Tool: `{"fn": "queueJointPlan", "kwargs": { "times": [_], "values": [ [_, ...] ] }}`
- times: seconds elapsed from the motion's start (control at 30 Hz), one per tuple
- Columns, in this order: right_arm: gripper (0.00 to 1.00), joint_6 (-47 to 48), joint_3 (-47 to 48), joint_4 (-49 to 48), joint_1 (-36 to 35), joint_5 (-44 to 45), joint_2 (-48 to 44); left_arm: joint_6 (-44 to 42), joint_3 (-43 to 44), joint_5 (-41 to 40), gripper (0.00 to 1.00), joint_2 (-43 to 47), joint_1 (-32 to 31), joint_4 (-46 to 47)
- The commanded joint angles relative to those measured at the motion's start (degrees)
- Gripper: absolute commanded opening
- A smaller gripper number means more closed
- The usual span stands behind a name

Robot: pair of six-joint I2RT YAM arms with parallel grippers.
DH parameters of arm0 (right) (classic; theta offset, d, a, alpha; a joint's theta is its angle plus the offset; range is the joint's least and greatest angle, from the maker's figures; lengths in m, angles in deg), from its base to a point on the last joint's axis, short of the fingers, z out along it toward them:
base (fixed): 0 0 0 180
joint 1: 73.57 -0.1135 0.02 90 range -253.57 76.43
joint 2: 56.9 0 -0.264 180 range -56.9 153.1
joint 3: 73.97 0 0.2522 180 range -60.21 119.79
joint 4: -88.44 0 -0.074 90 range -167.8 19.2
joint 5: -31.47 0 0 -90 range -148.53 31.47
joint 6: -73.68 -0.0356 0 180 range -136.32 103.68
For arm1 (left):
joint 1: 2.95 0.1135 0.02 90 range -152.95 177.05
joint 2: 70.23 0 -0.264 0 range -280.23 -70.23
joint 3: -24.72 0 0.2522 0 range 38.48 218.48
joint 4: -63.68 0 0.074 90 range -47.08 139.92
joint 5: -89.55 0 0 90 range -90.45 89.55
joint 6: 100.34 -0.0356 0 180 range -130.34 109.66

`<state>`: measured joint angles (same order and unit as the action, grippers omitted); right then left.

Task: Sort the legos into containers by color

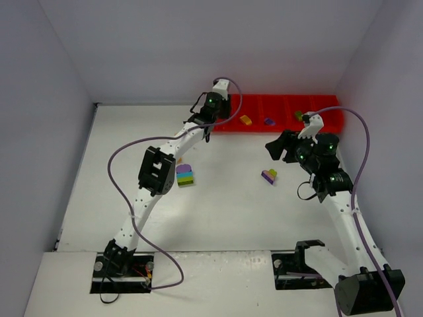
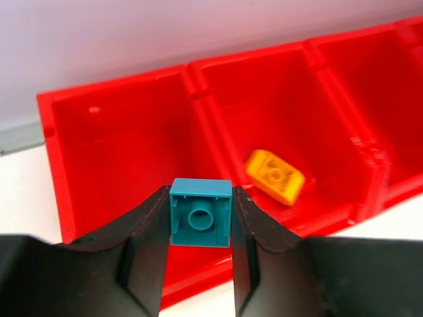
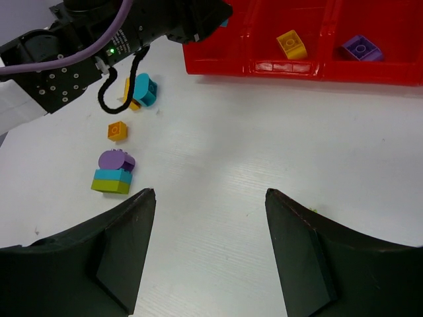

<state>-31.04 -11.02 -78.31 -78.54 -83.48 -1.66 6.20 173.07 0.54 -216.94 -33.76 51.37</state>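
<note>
My left gripper (image 2: 200,221) is shut on a teal lego (image 2: 200,212), held over the leftmost compartment of the red tray (image 2: 112,90). The compartment beside it holds a yellow lego (image 2: 274,176). From above, the left gripper (image 1: 215,105) hangs at the left end of the containers (image 1: 324,120), which hold a yellow lego (image 1: 246,120), a purple one (image 1: 269,121) and a green one (image 1: 299,115). My right gripper (image 1: 277,148) (image 3: 210,191) stands open over bare table. A purple, teal and green stack (image 1: 186,176) (image 3: 114,173) and a purple and yellow-green piece (image 1: 269,176) lie on the table.
In the right wrist view a small orange lego (image 3: 117,131) and a teal and yellow piece (image 3: 141,90) lie near the left arm (image 3: 79,53), whose purple cable loops over the table. White walls close in the table on three sides.
</note>
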Motion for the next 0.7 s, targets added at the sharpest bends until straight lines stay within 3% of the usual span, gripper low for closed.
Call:
{"fn": "queueJointPlan", "kwargs": {
  "times": [0.0, 0.07, 0.3, 0.5, 0.67],
  "values": [
    [0.64, 1.36, -0.06, -0.98, -0.04, -1.51, -1.8, -0.45, 4.46, -4.86, 0.31, 3.01, 1.01, 2.5],
    [0.64, 1.62, -0.41, -0.45, -0.04, -1.51, -1.63, -0.54, 3.15, -4.51, 0.5, 3.8, 1.01, 3.03],
    [0.64, 1.62, 0.29, -0.28, -0.13, -2.82, 1.18, -2.21, -4.57, -3.72, 0.67, 10.65, 1.01, 6.19],
    [0.64, 1.71, 0.56, -0.19, -0.47, -3.0, 3.37, 0.07, -11.08, -4.68, 0.68, 21.54, 1.01, -0.13],
    [0.64, 1.01, 1.08, -0.01, -3.02, -1.16, 5.22, 1.92, -24.35, -8.98, 0.68, 34.97, 1.1, -11.61]
  ]
}}
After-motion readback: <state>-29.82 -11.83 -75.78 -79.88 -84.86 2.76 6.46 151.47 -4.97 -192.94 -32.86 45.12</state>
